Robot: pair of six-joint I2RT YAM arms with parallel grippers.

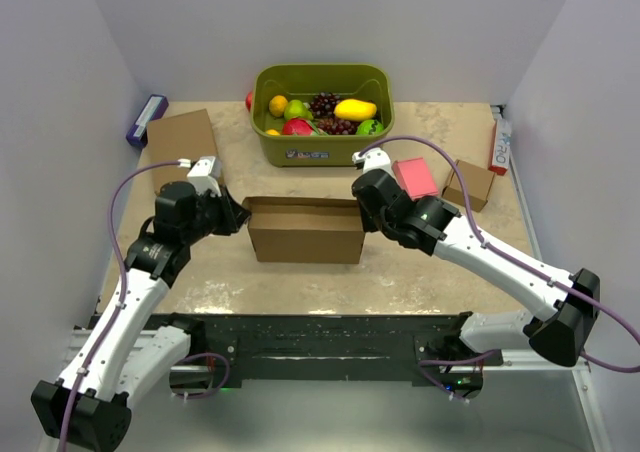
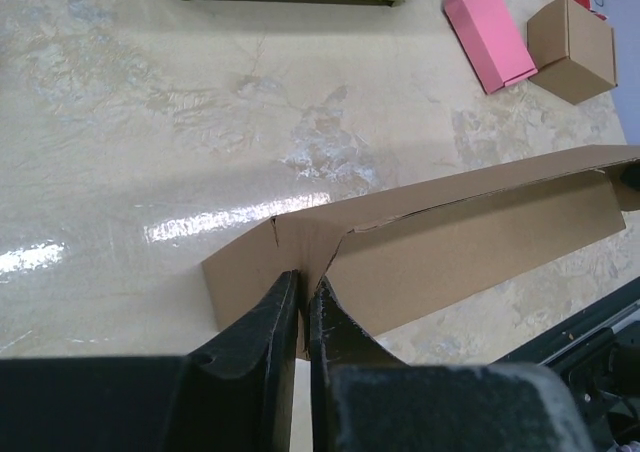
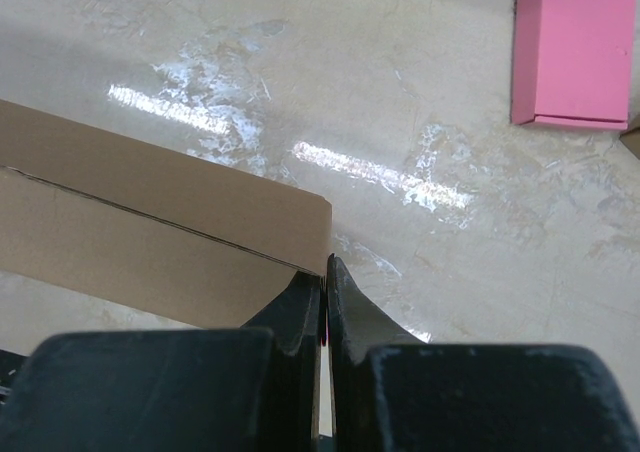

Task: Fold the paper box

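The left arm (image 1: 130, 317) and the right arm (image 1: 500, 262) are both made of smooth white tube-shaped links, joined by bulky matte black joint housings (image 1: 178, 212). A thin purple cable (image 1: 113, 207) follows the left arm in a loose loop. A second purple cable (image 1: 405, 139) follows the right one (it passes the black shoulder block (image 1: 565, 322) too). The left gripper (image 2: 303, 307) has two black tapered fingers (image 2: 265, 332) with a slightly grainy, dull surface. The right gripper (image 3: 324, 287) has the same black fingers, on a wide dark body. Both arms stand on a long black metal rail (image 1: 320, 347), where small green lights (image 1: 225, 385) shine.
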